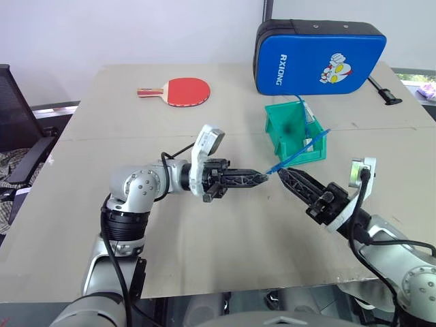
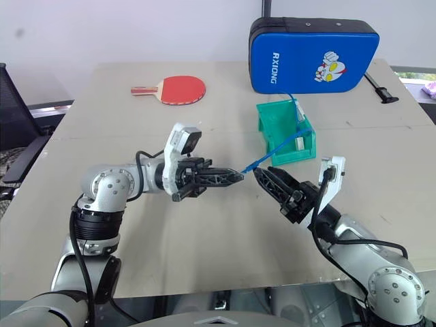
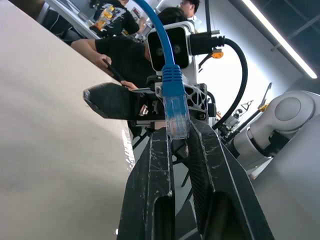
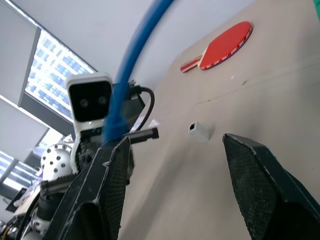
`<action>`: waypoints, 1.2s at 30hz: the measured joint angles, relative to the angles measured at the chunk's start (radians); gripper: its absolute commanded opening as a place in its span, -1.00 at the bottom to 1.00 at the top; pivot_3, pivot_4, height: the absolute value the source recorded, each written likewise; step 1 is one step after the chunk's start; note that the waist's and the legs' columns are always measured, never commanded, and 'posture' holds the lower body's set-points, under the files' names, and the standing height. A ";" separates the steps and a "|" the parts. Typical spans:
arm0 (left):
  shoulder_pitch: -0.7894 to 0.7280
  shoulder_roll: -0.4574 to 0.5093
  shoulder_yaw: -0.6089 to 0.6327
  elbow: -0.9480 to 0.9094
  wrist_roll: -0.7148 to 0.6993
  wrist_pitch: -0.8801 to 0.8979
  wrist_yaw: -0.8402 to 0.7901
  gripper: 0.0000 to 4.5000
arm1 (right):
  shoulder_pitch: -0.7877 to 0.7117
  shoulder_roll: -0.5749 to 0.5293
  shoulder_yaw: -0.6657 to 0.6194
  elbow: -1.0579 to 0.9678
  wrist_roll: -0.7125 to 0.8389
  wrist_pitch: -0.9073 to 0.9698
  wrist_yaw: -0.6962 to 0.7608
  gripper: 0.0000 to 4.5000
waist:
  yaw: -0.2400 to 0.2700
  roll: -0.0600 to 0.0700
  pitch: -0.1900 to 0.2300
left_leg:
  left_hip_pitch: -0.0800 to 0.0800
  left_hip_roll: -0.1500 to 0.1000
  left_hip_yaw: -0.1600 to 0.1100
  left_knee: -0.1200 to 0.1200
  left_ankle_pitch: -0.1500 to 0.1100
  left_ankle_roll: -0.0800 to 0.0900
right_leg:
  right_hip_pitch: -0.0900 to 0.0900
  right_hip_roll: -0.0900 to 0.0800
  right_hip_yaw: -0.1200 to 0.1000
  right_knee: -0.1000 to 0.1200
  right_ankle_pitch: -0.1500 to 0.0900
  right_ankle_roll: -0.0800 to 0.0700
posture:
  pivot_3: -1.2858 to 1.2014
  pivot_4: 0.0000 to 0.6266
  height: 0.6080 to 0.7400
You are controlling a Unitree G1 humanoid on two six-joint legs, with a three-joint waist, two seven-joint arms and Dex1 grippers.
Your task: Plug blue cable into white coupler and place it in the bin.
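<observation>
Pale walls stand behind the beige table (image 1: 204,225) over which we hold both arms up, tips nearly meeting. Our left gripper (image 1: 261,178) points toward the right one, its fingers pressed together on the clear plug tip of the blue cable (image 1: 300,150); in the left wrist view the plug (image 3: 176,112) stands up between the two black fingers (image 3: 155,165). From that pinch the cable climbs away beyond our right gripper (image 1: 281,176) and ends loose in the air in front of the bin (image 1: 294,131), which sits on the table past both grippers, well apart from them. Our right gripper has its fingers spread, and the right wrist view shows nothing between them; the cable passes just beside one finger (image 4: 107,172). The white coupler (image 4: 198,131) lies loose on the table, seen through that open gap, beyond the fingertips and apart from everything else. Farther off than the bin leans a blue padded case (image 1: 319,56), and a red paddle (image 1: 178,91) lies on the table beyond our left gripper. People show behind our right gripper in the left wrist view.
</observation>
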 measured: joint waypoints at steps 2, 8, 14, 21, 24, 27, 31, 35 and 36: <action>0.000 0.000 0.000 0.003 0.001 -0.006 0.000 -1.00 | 0.004 -0.023 0.003 -0.002 0.018 -0.009 0.005 0.28 | 0.000 0.000 0.000 | 0.000 0.000 0.000 0.000 0.000 0.000 | 0.000 0.000 0.000 0.000 0.000 0.000 | 0.03 -0.52 0.87; 0.016 0.001 -0.018 -0.021 0.001 -0.018 0.000 -1.00 | -0.016 -0.050 0.035 -0.001 0.042 -0.047 0.005 0.28 | 0.000 0.000 0.000 | 0.000 0.000 0.000 0.000 0.000 0.000 | 0.000 0.000 0.000 0.000 0.000 0.000 | 0.03 -0.52 0.87; 0.035 0.001 -0.039 -0.042 0.001 -0.033 0.000 -1.00 | -0.048 -0.066 0.078 0.004 0.046 -0.065 0.003 0.16 | 0.000 0.000 0.000 | 0.000 0.000 0.000 0.000 0.000 0.000 | 0.000 0.000 0.000 0.000 0.000 0.000 | 0.03 -0.52 0.87; 0.036 -0.002 -0.048 -0.051 0.005 -0.049 0.009 -1.00 | -0.074 -0.091 0.100 0.020 0.063 -0.071 0.019 -0.92 | 0.000 0.000 0.000 | 0.000 0.000 0.000 0.000 0.000 0.000 | 0.000 0.000 0.000 0.000 0.000 0.000 | 0.03 -0.52 0.87; 0.040 -0.005 -0.050 -0.052 0.004 -0.055 0.010 -1.00 | -0.075 -0.108 0.100 0.021 0.076 -0.078 0.028 -0.96 | 0.000 0.000 0.000 | 0.000 0.000 0.000 0.000 0.000 0.000 | 0.000 0.000 0.000 0.000 0.000 0.000 | 0.03 -0.52 0.87; 0.058 -0.008 -0.055 -0.066 0.020 -0.085 0.032 -0.43 | -0.074 -0.127 0.100 0.031 0.078 -0.082 0.032 -1.00 | 0.001 0.000 0.000 | 0.000 0.000 0.000 0.000 0.000 0.000 | 0.000 0.000 0.000 -0.001 0.000 0.000 | 0.03 -0.52 0.87; 0.131 0.017 -0.037 -0.110 0.110 -0.210 0.108 0.39 | -0.067 -0.145 0.094 0.045 0.074 -0.089 0.036 -1.00 | -0.001 0.000 0.000 | 0.000 0.001 0.000 -0.001 0.000 0.000 | 0.000 0.000 0.001 -0.001 0.000 0.000 | 0.03 -0.52 0.87; 0.208 0.068 0.026 -0.113 0.281 -0.414 0.219 0.39 | -0.041 -0.155 0.071 0.049 0.046 -0.108 0.055 -1.00 | 0.003 -0.001 0.000 | 0.000 0.001 0.000 -0.002 0.000 0.000 | -0.001 0.000 0.000 -0.001 0.000 0.000 | 0.03 -0.52 0.87; 0.217 0.083 0.043 -0.105 0.320 -0.459 0.240 0.39 | -0.038 -0.157 0.065 0.051 0.036 -0.110 0.061 -1.00 | 0.004 0.000 0.000 | 0.000 0.001 0.001 -0.002 0.000 0.000 | -0.001 0.000 0.000 -0.001 0.000 0.000 | 0.03 -0.52 0.87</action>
